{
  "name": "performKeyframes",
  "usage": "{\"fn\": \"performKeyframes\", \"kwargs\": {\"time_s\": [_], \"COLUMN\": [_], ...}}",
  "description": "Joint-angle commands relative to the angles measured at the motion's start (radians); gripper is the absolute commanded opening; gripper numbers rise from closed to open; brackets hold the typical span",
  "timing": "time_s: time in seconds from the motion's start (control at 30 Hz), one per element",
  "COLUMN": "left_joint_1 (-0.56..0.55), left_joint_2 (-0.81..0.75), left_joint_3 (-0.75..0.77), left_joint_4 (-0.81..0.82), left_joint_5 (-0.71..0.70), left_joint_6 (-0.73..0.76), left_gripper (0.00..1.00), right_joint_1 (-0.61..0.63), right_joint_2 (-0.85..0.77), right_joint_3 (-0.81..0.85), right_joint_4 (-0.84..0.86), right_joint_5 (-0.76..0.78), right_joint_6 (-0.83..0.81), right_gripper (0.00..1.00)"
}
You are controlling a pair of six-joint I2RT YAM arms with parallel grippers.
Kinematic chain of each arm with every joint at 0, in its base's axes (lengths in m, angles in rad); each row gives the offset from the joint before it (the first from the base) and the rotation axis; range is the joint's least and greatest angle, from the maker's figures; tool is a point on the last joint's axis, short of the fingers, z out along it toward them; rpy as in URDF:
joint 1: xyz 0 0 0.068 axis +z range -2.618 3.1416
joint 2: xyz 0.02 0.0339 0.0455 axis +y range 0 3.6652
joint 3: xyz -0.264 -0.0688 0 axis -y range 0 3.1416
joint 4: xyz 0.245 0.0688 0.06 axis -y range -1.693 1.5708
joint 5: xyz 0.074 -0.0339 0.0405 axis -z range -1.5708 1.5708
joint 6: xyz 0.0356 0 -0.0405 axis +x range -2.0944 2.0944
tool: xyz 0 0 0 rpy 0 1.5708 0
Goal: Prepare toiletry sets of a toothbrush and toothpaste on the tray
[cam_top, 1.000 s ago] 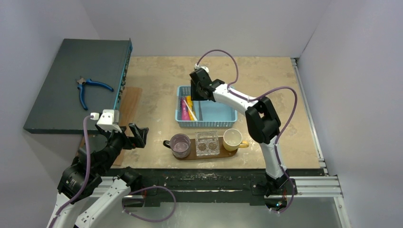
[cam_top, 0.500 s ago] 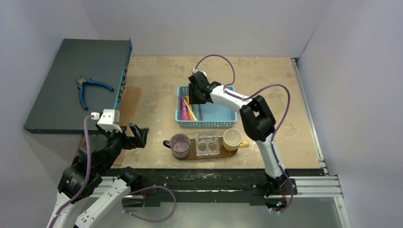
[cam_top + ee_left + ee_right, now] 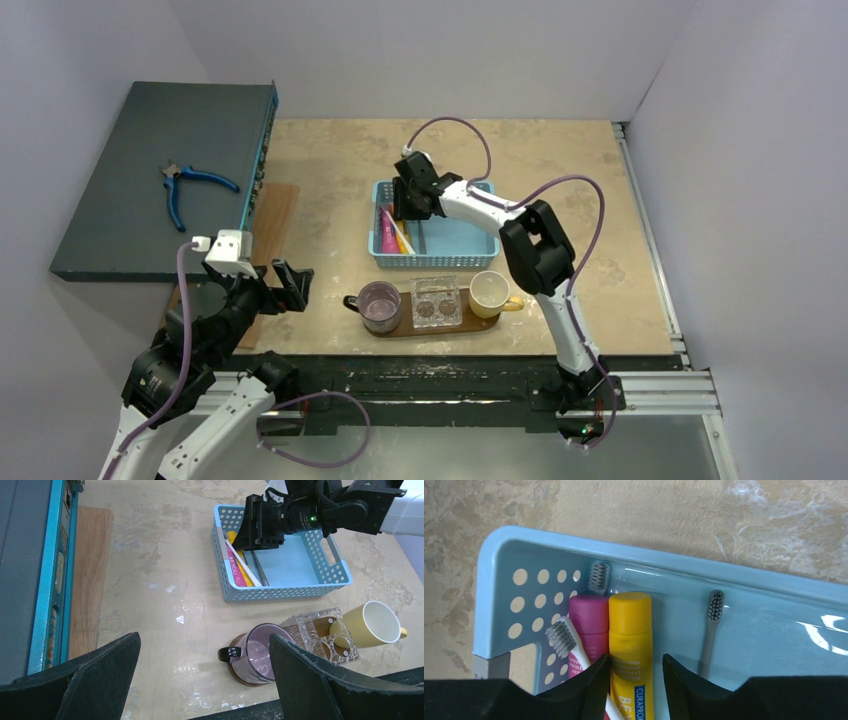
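Observation:
The blue basket [image 3: 470, 240] holds a yellow toothpaste tube [image 3: 630, 645] beside a pink one [image 3: 588, 625]. A white toothbrush [image 3: 561, 637] lies slanted over the pink tube, and a grey toothbrush [image 3: 711, 625] rests further right. My right gripper [image 3: 635, 680] is down in the basket's left end, open, its fingers straddling the yellow tube with a gap on the right side. The dark wooden tray [image 3: 405, 330] lies near the front edge. My left gripper [image 3: 202, 680] hovers wide open and holds nothing, left of the tray.
A purple mug [image 3: 379, 306], a clear glass holder [image 3: 437, 301] and a yellow cup [image 3: 490, 293] stand on the tray. Blue-handled pliers [image 3: 185, 190] lie on a dark grey box [image 3: 150, 140] at the left. A lighter wooden board [image 3: 272, 215] lies beside it.
My right gripper has shifted a little left over the basket's left end and its jaws have spread wider. The left arm has not moved.

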Motion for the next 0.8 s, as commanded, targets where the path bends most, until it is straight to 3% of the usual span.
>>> {"fn": "performKeyframes", "kwargs": {"time_s": [0.0, 0.4, 0.43, 0.47, 0.53, 0.77], "left_joint_1": [0.000, 0.001, 0.003, 0.002, 0.001, 0.001], "left_joint_2": [0.081, 0.076, 0.075, 0.075, 0.075, 0.071], "left_joint_3": [-0.027, -0.027, -0.027, -0.027, -0.026, -0.026], "left_joint_4": [0.090, 0.089, 0.089, 0.089, 0.089, 0.088], "left_joint_5": [0.056, 0.061, 0.061, 0.061, 0.062, 0.062], "left_joint_6": [0.037, 0.036, 0.036, 0.036, 0.037, 0.036], "left_gripper": [1.00, 1.00, 1.00, 1.00, 1.00, 1.00], "right_joint_1": [0.000, 0.005, 0.005, 0.005, 0.005, 0.004], "right_joint_2": [0.025, 0.065, 0.061, 0.057, 0.045, -0.025], "right_joint_3": [0.033, 0.016, 0.013, 0.009, 0.004, -0.005], "right_joint_4": [0.009, -0.040, -0.044, -0.045, -0.044, -0.048], "right_joint_5": [-0.042, -0.006, -0.002, 0.001, 0.008, 0.057], "right_joint_6": [0.005, -0.010, -0.012, -0.013, -0.014, -0.024], "right_gripper": [0.45, 0.43, 0.22, 0.11, 0.00, 0.00]}}
